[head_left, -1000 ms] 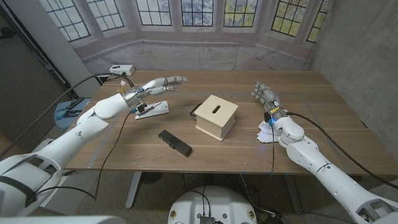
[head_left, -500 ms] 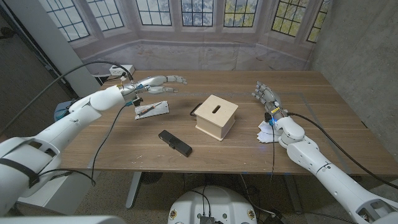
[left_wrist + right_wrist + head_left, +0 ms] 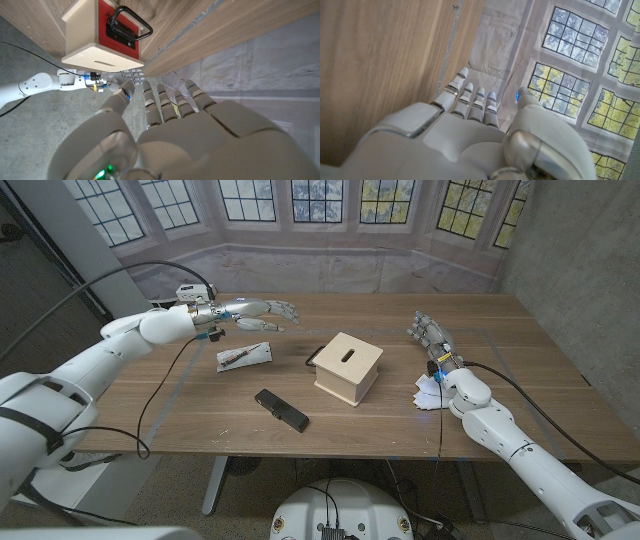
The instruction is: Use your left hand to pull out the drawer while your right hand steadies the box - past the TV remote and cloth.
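Note:
A pale wooden box (image 3: pixel 348 367) with a slot in its lid stands mid-table. Its red drawer front (image 3: pixel 116 29) sits level with the box's face and carries a black handle (image 3: pixel 132 22), which points toward the robot's left (image 3: pixel 313 358). My left hand (image 3: pixel 256 311) hovers open over the far left of the table, fingers stretched toward the box and well short of the handle; it shows too in the left wrist view (image 3: pixel 170 130). My right hand (image 3: pixel 428 333) stands open to the right of the box, apart from it (image 3: pixel 465 130). A black TV remote (image 3: pixel 280 409) lies near the front.
A flat white packet (image 3: pixel 245 356) with a red and black item lies below the left hand. A crumpled white cloth (image 3: pixel 430 392) lies by my right wrist. A small white device (image 3: pixel 195 290) sits at the far left edge. Cables trail from both arms.
My left arm has changed its pose, turning the hand almost in place. The right hand, box and remote have not moved.

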{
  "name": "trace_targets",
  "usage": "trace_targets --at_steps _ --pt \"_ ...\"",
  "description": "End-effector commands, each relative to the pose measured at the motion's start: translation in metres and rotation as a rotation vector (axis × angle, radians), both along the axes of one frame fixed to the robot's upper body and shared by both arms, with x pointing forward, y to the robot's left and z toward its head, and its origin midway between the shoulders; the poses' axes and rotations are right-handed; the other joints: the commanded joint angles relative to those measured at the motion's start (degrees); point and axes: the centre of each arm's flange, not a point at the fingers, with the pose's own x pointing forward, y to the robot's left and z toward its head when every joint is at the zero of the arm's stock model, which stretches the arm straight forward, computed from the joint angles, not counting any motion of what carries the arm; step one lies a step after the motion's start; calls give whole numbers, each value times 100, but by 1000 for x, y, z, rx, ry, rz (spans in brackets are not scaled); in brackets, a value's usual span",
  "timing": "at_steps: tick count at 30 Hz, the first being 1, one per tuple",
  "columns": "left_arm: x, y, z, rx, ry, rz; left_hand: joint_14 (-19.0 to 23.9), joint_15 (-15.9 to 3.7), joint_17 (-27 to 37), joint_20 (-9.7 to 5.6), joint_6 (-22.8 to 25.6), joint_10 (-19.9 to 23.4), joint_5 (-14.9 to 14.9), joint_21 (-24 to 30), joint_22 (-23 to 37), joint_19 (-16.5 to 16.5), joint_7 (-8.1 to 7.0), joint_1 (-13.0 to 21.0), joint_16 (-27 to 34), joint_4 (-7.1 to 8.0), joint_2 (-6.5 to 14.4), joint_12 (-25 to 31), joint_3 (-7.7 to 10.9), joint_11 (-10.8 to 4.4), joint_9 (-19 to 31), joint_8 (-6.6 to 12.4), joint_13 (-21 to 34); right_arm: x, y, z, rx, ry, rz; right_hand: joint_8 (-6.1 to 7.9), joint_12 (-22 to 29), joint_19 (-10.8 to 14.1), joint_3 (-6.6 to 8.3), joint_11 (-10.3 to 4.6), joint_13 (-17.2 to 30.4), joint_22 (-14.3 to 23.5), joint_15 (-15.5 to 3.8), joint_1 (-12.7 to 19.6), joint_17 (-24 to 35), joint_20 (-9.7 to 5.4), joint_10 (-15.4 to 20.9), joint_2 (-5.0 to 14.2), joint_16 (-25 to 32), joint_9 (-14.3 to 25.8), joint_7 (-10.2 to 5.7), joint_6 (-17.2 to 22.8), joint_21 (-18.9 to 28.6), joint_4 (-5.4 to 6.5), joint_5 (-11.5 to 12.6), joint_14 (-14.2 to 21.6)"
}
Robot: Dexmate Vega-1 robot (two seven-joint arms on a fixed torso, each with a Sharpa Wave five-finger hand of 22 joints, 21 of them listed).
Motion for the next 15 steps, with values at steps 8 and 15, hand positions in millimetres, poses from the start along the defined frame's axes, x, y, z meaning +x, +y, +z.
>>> trace_targets --at_steps 8,15 --pt "11 -4 35 205 -91 6 -28 -56 40 -21 -38 -11 -104 -18 12 -37 -54 -169 32 105 -64 -29 -163 -28 11 -103 -3 -4 -4 0 3 4 -11 30 35 66 2 18 20 15 -204 27 10 -129 11 8 37 24 34 21 29 -36 31 -26" --pt "17 -7 38 229 -91 10 -35 -42 33 -45 -32 -40 -127 -20 12 -57 -85 -193 25 122 -21 -62 -168 -68 12 -129 -12 -6 -5 2 -5 9 -19 29 31 64 1 22 20 15 -210 23 11 -134 -1 10 40 24 32 19 27 -40 31 -29"
